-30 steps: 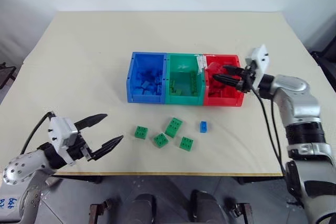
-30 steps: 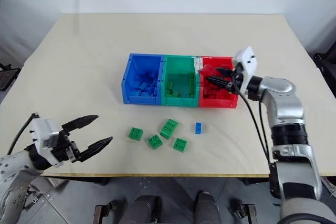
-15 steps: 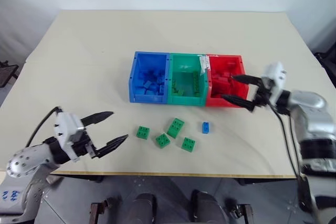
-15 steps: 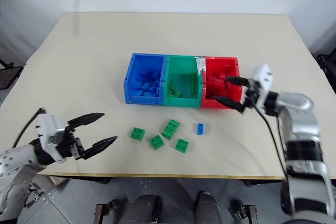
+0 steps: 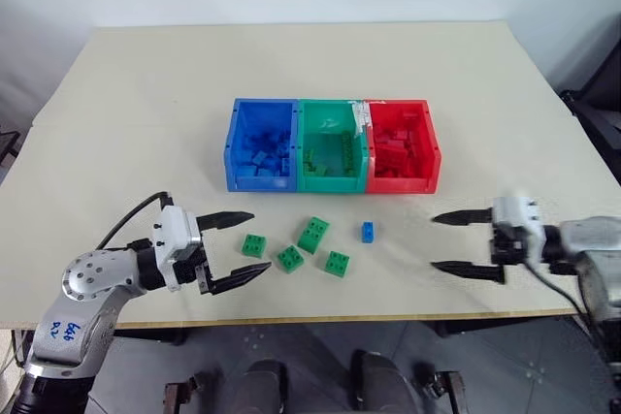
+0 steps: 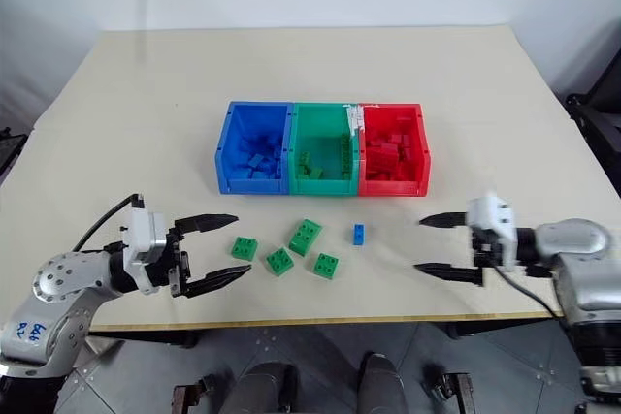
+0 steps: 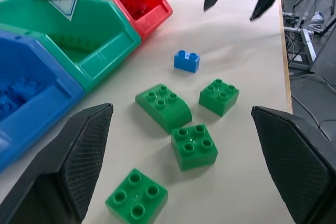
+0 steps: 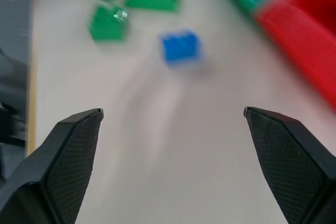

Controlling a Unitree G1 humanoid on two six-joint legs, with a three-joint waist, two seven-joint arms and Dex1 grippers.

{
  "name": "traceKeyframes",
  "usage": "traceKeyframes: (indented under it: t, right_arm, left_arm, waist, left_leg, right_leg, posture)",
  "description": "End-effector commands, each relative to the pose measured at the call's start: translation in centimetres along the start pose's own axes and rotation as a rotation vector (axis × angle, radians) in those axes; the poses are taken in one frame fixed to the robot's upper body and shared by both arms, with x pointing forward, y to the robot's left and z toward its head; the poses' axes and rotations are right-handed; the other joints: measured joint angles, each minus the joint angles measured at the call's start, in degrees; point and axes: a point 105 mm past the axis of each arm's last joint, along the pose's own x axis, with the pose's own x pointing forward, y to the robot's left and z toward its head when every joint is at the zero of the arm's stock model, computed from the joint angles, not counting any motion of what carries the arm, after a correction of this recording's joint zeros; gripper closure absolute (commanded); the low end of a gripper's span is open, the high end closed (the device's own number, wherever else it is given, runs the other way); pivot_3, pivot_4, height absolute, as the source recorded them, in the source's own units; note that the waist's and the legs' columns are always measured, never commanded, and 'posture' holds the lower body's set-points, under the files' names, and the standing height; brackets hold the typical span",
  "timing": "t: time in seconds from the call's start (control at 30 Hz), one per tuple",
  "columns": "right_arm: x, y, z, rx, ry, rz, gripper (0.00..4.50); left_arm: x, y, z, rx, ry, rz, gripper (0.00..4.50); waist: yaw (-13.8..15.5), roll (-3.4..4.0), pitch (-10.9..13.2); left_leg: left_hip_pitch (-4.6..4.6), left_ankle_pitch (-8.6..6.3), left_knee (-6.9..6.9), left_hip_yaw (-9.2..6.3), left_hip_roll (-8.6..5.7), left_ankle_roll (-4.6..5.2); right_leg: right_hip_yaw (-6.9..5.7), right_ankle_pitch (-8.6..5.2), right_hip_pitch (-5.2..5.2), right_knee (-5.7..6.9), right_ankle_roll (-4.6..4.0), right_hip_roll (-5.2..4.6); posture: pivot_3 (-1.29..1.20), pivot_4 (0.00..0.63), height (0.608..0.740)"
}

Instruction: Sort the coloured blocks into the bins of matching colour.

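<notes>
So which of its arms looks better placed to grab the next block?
Probably the left. The left gripper is open right beside the nearest green block, while the right gripper, also open, sits well away from the blue block.

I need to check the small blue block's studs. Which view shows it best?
The left wrist view: the blue block is sharp, studs visible, beside the green blocks. The eye views show it tiny; the right wrist view shows it blurred.
</notes>
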Motion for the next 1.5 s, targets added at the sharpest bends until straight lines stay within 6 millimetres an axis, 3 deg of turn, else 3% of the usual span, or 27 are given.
traceKeyframes:
  t: [0.03,0.23,0.27,0.33,0.57,0.6,0.77,0.9,1.03,1.17,1.27,1.43,1.5]
  right_arm:
    - [2.5,-0.7,1.1,-0.040,-0.001,-0.012,0.02]
    - [5.0,-1.9,-0.9,-0.054,0.075,-0.025,0.02]
    - [5.2,-1.9,-1.2,-0.055,0.086,-0.019,0.19]
    - [5.5,-1.8,-1.5,-0.056,0.084,-0.004,0.64]
    - [6.3,-1.3,-0.1,-0.062,-0.031,0.036,3.04]
    - [6.3,-1.2,0.0,-0.062,-0.038,0.040,3.06]
    - [8.4,-1.9,6.1,-0.022,-0.239,0.040,3.06]
    - [11.6,-2.4,10.5,0.000,-0.328,0.035,3.06]
    - [15.9,-4.2,13.7,-0.060,-0.332,-0.100,3.06]
    - [17.8,-6.5,15.1,-0.109,-0.300,-0.291,3.06]
    - [18.0,-7.5,15.3,-0.115,-0.304,-0.345,2.02]
    - [17.0,-7.4,15.9,-0.146,-0.359,-0.333,0.23]
    - [15.4,-6.9,15.9,-0.167,-0.405,-0.290,0.04]
  left_arm:
    - [-1.0,-0.2,0.4,0.032,0.011,0.013,0.00]
    - [-1.9,-1.1,0.5,0.029,0.032,0.052,0.00]
    - [-2.1,-1.3,0.5,0.022,0.037,0.059,0.00]
    - [-2.4,-1.7,0.5,0.012,0.044,0.067,0.00]
    - [-3.6,-1.3,0.9,0.007,0.033,0.170,0.00]
    - [-3.7,-1.2,1.0,0.005,0.027,0.187,0.00]
    - [-6.2,-0.7,0.6,-0.032,0.009,0.382,0.00]
    - [-7.7,-0.8,0.1,-0.069,-0.002,0.491,0.00]
    - [-8.4,-1.3,-0.8,-0.093,0.008,0.565,0.00]
    - [-8.4,-1.7,-0.9,-0.094,0.010,0.577,0.00]
    - [-8.4,-1.6,-0.8,-0.087,0.010,0.582,0.00]
    - [-8.1,-1.3,-0.5,-0.075,0.005,0.565,0.00]
    - [-7.8,-1.0,-0.5,-0.070,0.003,0.543,0.00]
  waist:
    - [0.2,0.00,0.0]
    - [1.4,-0.01,0.0]
    - [1.5,-0.01,0.0]
    - [1.4,-0.01,0.0]
    - [1.0,-0.02,0.0]
    - [1.0,-0.02,0.0]
    - [0.0,-0.02,0.0]
    - [-0.3,-0.04,0.0]
    - [-0.4,-0.10,-0.1]
    - [-0.4,-0.19,-0.1]
    - [-0.4,-0.24,-0.1]
    - [-1.4,-0.24,-0.1]
    - [-1.4,-0.24,-0.1]
  left_leg:
    - [-0.06,-0.01,0.02,-0.01,0.03,-0.02]
    - [-0.25,-0.10,0.11,-0.07,-0.01,0.02]
    - [-0.26,-0.14,0.11,-0.05,-0.01,0.01]
    - [-0.26,-0.17,0.09,-0.02,0.01,0.00]
    - [-0.23,-0.18,0.09,0.05,0.08,-0.02]
    - [-0.23,-0.18,0.10,0.06,0.08,-0.02]
    - [-0.23,-0.18,0.05,0.07,0.13,-0.03]
    - [-0.25,-0.18,0.04,0.11,0.22,-0.11]
    - [-0.31,-0.19,-0.02,0.37,0.20,-0.12]
    - [-0.38,-0.19,-0.03,0.47,0.15,-0.12]
    - [-0.40,-0.22,-0.04,0.47,0.12,-0.09]
    - [-0.41,-0.24,-0.10,0.53,0.15,-0.08]
    - [-0.41,-0.24,-0.12,0.55,0.18,-0.08]
  right_leg:
    - [0.00,-0.01,-0.07,0.02,-0.03,0.03]
    - [0.01,-0.02,-0.20,0.00,-0.07,0.04]
    - [0.01,-0.02,-0.20,-0.01,-0.07,0.04]
    - [0.02,-0.04,-0.24,0.00,-0.10,0.06]
    - [0.02,-0.05,-0.25,0.02,-0.13,0.12]
    - [0.02,-0.05,-0.25,0.04,-0.13,0.12]
    - [0.09,-0.05,-0.33,0.06,-0.13,0.12]
    - [0.14,-0.11,-0.57,0.26,-0.25,0.14]
    - [0.34,-0.13,-0.83,0.43,-0.29,0.14]
    - [0.40,-0.17,-1.02,0.66,-0.39,0.12]
    - [0.41,-0.18,-1.05,0.69,-0.43,0.10]
    - [0.42,-0.19,-1.11,0.70,-0.45,0.13]
    - [0.41,-0.20,-1.13,0.71,-0.46,0.15]
  posture:
    - [0.00,0.150,0.740]
    - [0.00,0.150,0.740]
    - [0.00,0.150,0.740]
    - [0.00,0.150,0.740]
    - [0.00,0.150,0.740]
    - [0.00,0.150,0.740]
    - [0.00,0.150,0.740]
    - [0.00,0.150,0.740]
    - [0.00,0.150,0.740]
    - [0.00,0.150,0.740]
    - [0.00,0.150,0.740]
    - [0.00,0.150,0.740]
    - [0.00,0.150,0.740]
